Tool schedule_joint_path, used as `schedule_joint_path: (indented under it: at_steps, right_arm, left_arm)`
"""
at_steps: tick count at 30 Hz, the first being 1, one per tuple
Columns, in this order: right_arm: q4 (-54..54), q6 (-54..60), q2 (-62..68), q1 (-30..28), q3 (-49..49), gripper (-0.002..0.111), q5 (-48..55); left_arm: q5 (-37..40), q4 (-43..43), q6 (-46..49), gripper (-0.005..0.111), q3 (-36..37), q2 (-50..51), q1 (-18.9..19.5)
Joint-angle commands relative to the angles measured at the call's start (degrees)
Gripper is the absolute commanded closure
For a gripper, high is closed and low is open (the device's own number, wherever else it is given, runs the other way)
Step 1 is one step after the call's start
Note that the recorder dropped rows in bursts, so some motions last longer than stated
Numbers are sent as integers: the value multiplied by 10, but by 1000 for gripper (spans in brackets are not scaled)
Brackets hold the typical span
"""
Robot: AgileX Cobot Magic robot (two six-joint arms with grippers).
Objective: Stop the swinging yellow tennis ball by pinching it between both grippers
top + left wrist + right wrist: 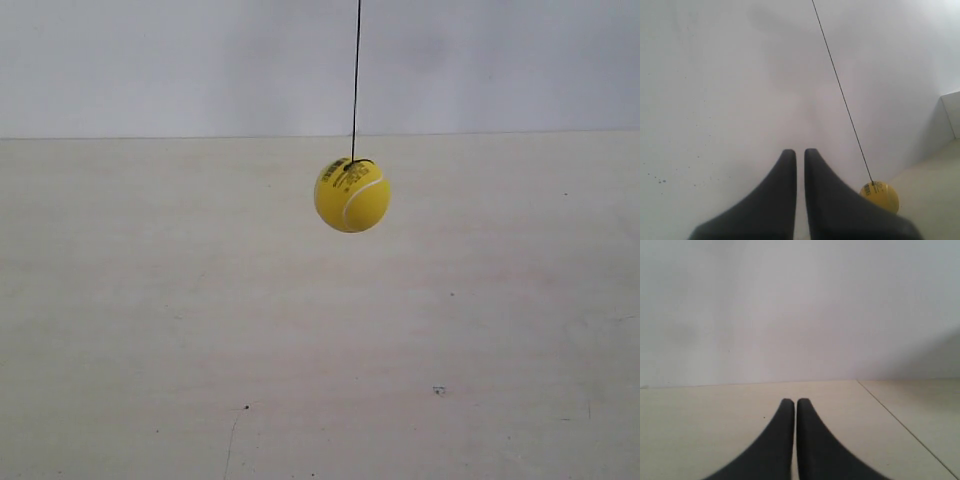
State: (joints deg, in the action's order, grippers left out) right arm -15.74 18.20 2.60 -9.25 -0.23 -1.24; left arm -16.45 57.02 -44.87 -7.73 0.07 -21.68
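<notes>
The yellow tennis ball (352,195) hangs on a thin dark string (355,80) above the pale table, with its white seam and black print showing. Neither gripper appears in the exterior view. In the left wrist view the ball (881,195) shows small, partly behind one black finger, off to the side of my left gripper (800,153), which is shut with only a thin slit between its jaws and nothing in it. My right gripper (791,402) is shut too, empty, pointing over the table toward the wall; the ball is out of that view.
A pale wooden table (300,350) with small dark specks runs back to a plain white wall (150,60). In the right wrist view a thin seam line (900,422) crosses the table surface. A wall corner (950,115) shows in the left wrist view.
</notes>
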Motion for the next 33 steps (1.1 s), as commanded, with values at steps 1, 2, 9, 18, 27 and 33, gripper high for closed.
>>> schedule_joint_path:
  at_steps: [1, 2, 9, 18, 27, 33]
  right_arm:
    - [1, 3, -1, -3, 2, 108, -8]
    - [1, 3, -1, -3, 2, 108, -11]
    - [1, -11, -1, -3, 2, 108, 25]
    - [9, -27, -1, -3, 2, 108, 95]
    - [65, -81, -1, -3, 2, 108, 152]
    - [118, -134, -1, -3, 2, 108, 157]
  left_arm:
    - [0, -7, -6, 102, 2, -1, -2]
    - [0, -7, -6, 102, 2, -1, -2]
    - [0, -7, -6, 102, 2, -1, -2]
    - [0, -7, -6, 102, 2, -1, -2]
    - [0, -7, -6, 102, 2, -1, -2]
    - [0, -7, -6, 102, 2, -1, -2]
